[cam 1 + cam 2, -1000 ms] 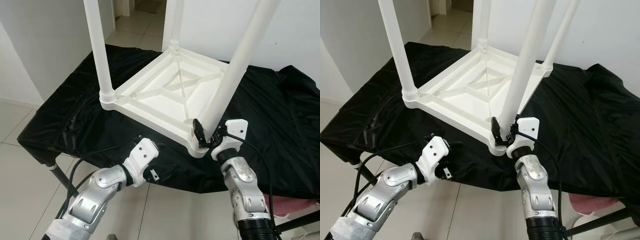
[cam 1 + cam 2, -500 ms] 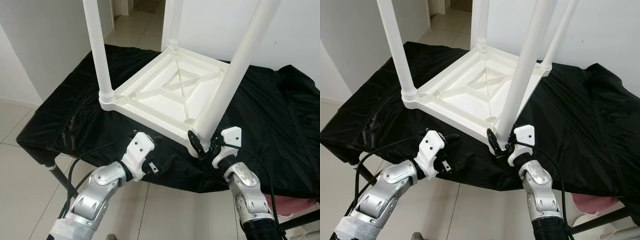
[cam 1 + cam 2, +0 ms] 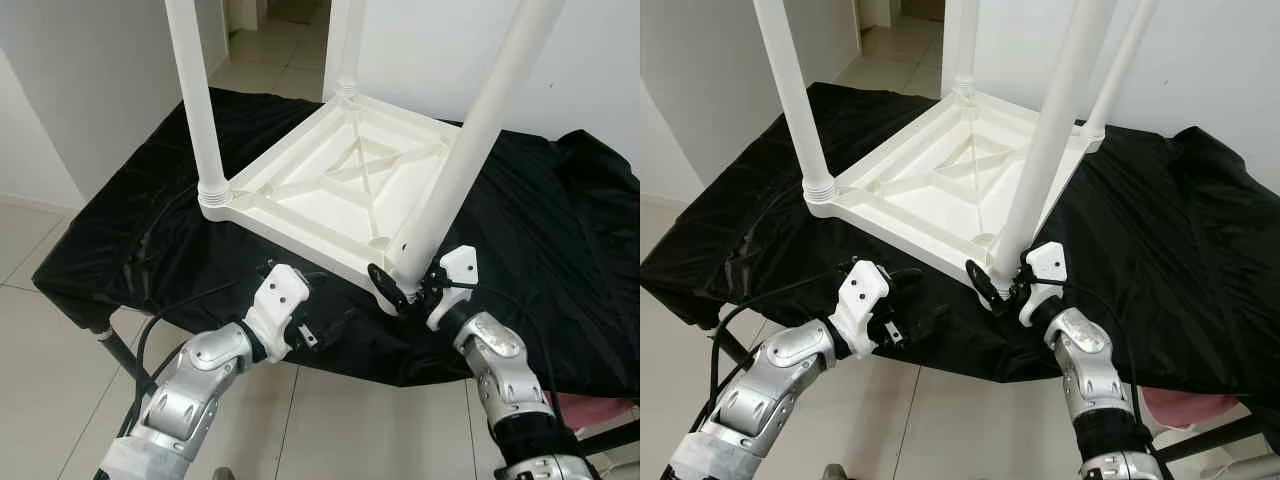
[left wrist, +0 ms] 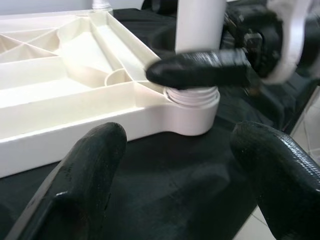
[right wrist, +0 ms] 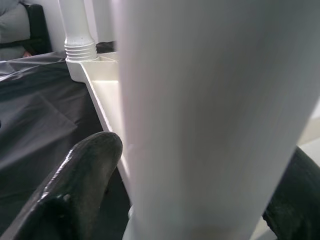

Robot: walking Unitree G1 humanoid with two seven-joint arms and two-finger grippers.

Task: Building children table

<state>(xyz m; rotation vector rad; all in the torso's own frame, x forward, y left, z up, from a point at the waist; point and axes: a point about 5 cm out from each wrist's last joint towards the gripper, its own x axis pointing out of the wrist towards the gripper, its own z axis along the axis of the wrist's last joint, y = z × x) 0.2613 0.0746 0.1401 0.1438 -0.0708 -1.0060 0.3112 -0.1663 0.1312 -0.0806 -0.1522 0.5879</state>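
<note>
1. A white plastic children's table [image 3: 340, 190] lies upside down on a surface draped in black cloth [image 3: 540, 220], its ribbed underside facing up.

2. Four white legs stand up from its corners: one at the robot's near left [image 3: 200, 110], one at the far left [image 3: 345, 50], one at the far right [image 3: 1120, 70], and the near-right leg [image 3: 460, 170], which leans a little as it rises out of its corner socket.

3. The right gripper [image 3: 408, 290] sits at the base of that near-right leg, one black finger [image 3: 385, 285] on the near side of the leg and the other behind it. In the right wrist view the white leg stands between the two fingers [image 5: 85, 185], which are open around it just above the threaded collar.

4. The left gripper [image 3: 292, 300] hovers over the black cloth just in front of the table's near edge, well left of the right gripper. In the left wrist view its two fingers [image 4: 90, 170] are spread wide with nothing between them, pointing toward the corner socket [image 4: 192, 107] where the other gripper's finger crosses the leg.

5. Black cables run along both silver arms.

6. The cloth hangs over the front edge of its support; pale floor tiles [image 3: 40, 360] lie beneath, and a doorway opens at the far end of the room.

7. I can read no brand, label or writing on the table, the cloth or the arms.
</note>
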